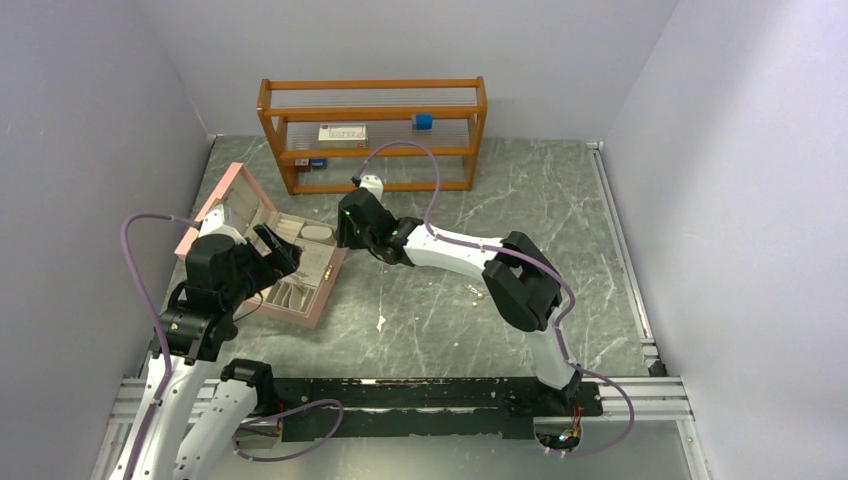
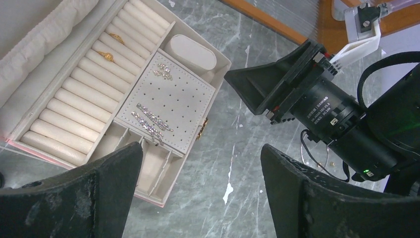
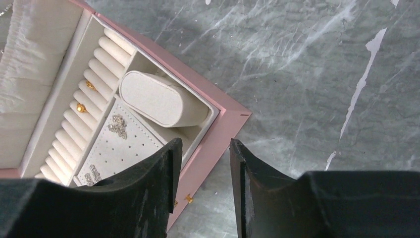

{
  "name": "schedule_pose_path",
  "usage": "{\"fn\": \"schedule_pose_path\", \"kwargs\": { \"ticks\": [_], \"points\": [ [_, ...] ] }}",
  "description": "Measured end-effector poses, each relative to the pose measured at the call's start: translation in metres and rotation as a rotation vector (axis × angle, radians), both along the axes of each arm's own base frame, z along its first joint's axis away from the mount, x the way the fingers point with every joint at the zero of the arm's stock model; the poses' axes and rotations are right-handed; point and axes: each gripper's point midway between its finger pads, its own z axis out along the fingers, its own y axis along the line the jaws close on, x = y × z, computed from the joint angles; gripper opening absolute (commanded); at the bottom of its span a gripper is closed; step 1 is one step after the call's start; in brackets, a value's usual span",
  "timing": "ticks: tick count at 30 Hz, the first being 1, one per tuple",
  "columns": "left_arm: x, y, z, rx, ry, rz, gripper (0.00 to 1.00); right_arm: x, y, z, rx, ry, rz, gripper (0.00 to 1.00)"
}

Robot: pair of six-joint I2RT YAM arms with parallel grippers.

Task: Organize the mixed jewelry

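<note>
- Bench (image 1: 480, 310): grey-green marbled top that carries every item listed. Both arm bases stand at its near edge.
- Jewellery box (image 1: 320, 300): pink outside with a cream lining. It sits on the left part of the bench, with its lid raised toward the left wall.
- Mixed jewelry (image 2: 151, 119): most of it lies inside the box, but a few small pieces lie loose on the bench near the right arm.
- Gold rings (image 2: 106, 55): two, tucked between the cream ring rolls that run along the lid side of the tray.
- Silver-coloured pieces (image 2: 162, 70): glinting items on the perforated panel (image 2: 181, 99). One small cluster lies near the oval cushion. Longer strips lie at the panel's other end, beside the small open compartments.
- Oval cushion (image 3: 161, 99): cream, in its own compartment at a corner of the box, just beside the panel.
- Clasp (image 2: 202, 130): gold, on the front wall of the box.
- Left claw (image 2: 200, 191): spread wide, with nothing between its fingers. It hovers above the front edge of the box, by the small compartments.
- Right claw (image 3: 204, 186): fingers parted by a narrow gap, with nothing seen between them. It hangs over the box corner next to the cushion compartment, and the pink wall and bare bench show through the gap.
- Wooden rack (image 1: 372, 130): orange-brown, with wire shelves, at the far edge of the bench. It holds a flat white box (image 1: 343, 133) and a blue block (image 1: 423, 121).
</note>
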Motion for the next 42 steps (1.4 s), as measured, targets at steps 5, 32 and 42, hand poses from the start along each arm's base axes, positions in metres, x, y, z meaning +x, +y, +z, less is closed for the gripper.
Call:
{"fn": "schedule_pose_path", "kwargs": {
  "ticks": [5, 32, 42],
  "points": [
    [0.000, -0.001, 0.000, 0.002, 0.001, -0.006, 0.93, 0.005, 0.003, 0.005, 0.006, -0.010, -0.016, 0.45],
    [-0.014, 0.001, -0.021, 0.020, 0.101, -0.011, 0.90, -0.008, -0.060, -0.015, -0.171, 0.015, -0.181, 0.19],
    [-0.023, 0.002, -0.015, 0.002, 0.074, -0.004, 0.88, -0.059, -0.152, -0.018, -0.141, 0.108, -0.344, 0.19]
  ]
}}
